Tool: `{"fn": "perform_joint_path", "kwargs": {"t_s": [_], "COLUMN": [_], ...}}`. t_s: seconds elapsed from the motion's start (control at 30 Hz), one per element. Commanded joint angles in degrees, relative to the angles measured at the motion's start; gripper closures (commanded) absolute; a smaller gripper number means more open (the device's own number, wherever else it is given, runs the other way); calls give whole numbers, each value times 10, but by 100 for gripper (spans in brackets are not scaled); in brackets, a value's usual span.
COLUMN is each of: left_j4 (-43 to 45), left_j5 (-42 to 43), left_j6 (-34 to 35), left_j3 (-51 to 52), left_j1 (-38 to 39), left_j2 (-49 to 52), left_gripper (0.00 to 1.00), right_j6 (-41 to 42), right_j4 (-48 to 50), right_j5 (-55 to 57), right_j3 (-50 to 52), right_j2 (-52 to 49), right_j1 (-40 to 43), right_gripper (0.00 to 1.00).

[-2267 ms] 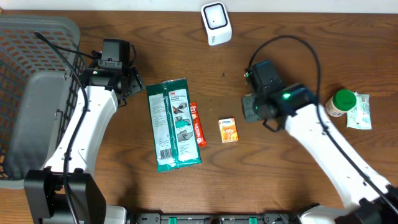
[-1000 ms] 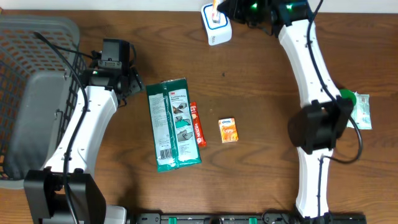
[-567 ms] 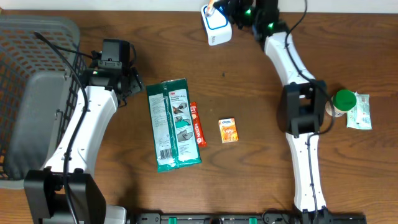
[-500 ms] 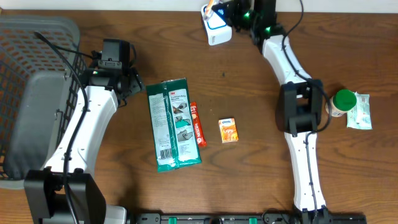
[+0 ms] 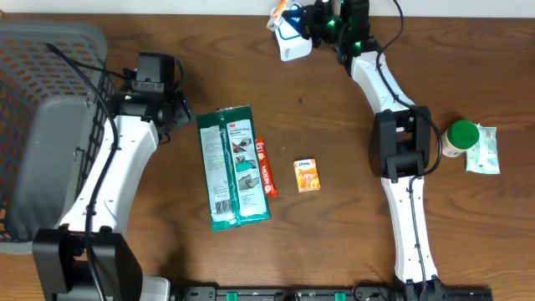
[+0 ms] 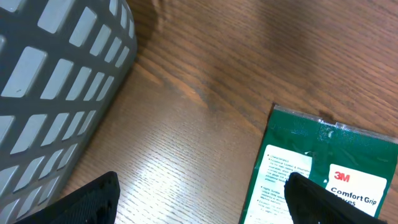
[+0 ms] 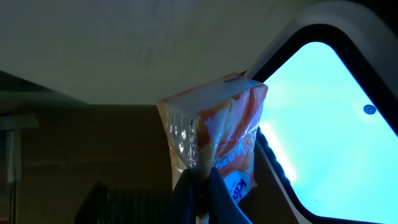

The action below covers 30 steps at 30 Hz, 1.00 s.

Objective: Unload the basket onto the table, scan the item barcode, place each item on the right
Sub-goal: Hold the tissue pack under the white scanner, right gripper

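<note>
We are pinching a small crinkly orange-and-white packet [image 7: 214,134] by its lower edge in our tightly closed right pincer [image 7: 200,186], holding it upright above the tips, beside the glowing rounded window of the scanner [image 7: 323,106]. Our left pincer [image 6: 202,200] is hanging wide apart, gripping nothing, over the wood-grain table [image 6: 205,81]. A grey lattice basket [image 6: 56,81] is standing to its left, contents unclear, and a flat glossy green pack [image 6: 323,174] is lying to its right
</note>
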<state>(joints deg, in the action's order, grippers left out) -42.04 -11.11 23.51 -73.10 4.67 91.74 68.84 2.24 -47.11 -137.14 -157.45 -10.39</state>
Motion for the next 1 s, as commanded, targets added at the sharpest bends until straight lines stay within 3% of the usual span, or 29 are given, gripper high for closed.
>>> {"fn": "perform_joint_path", "kwargs": {"t_s": [0.0, 0.8, 0.9, 0.97], "left_j4": [-2, -2, -2, -2], "left_j5": [-10, -10, -10, -10], "left_j6": [-6, -6, -6, -6], "left_j3": [-3, -3, -3, -3], "left_j1": [0, 0, 0, 0], "left_j2": [0, 0, 0, 0], "left_gripper": [15, 15, 15, 15], "right_j6": [10, 13, -18, -105], "right_j4": [2, -30, -60, -163], "right_j5": [-28, -60, -54, -13], "right_j3": [-8, -8, -8, -8], "right_j2": [6, 13, 36, 92], "right_j1": [7, 38, 44, 51], "right_gripper": [99, 99, 98, 99]}}
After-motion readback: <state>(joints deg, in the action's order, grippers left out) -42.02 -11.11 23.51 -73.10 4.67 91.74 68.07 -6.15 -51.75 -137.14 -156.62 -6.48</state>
